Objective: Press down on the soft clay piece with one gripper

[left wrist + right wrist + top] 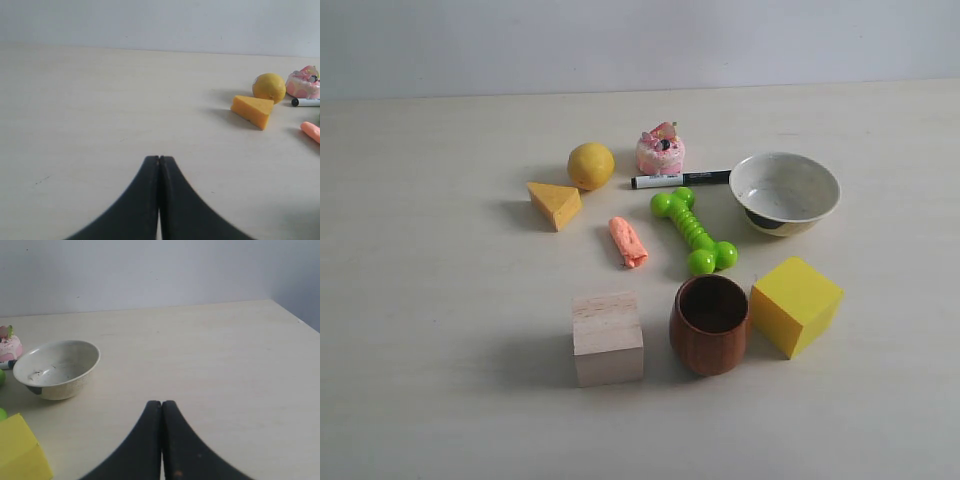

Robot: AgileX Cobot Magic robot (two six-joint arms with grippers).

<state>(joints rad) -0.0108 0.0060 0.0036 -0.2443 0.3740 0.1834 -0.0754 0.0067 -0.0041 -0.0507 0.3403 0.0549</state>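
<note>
The soft clay piece is a small salmon-pink lumpy roll lying on the table between the orange wedge and the green bone toy; its end shows at the edge of the left wrist view. Neither arm shows in the exterior view. My left gripper is shut with nothing in it, hovering over bare table well away from the clay. My right gripper is also shut and empty, over bare table beside the bowl.
Around the clay lie an orange wedge, a yellow ball, a pink frosted cake toy, a marker, a green bone toy, a white bowl, a yellow cube, a brown cup and a wooden block.
</note>
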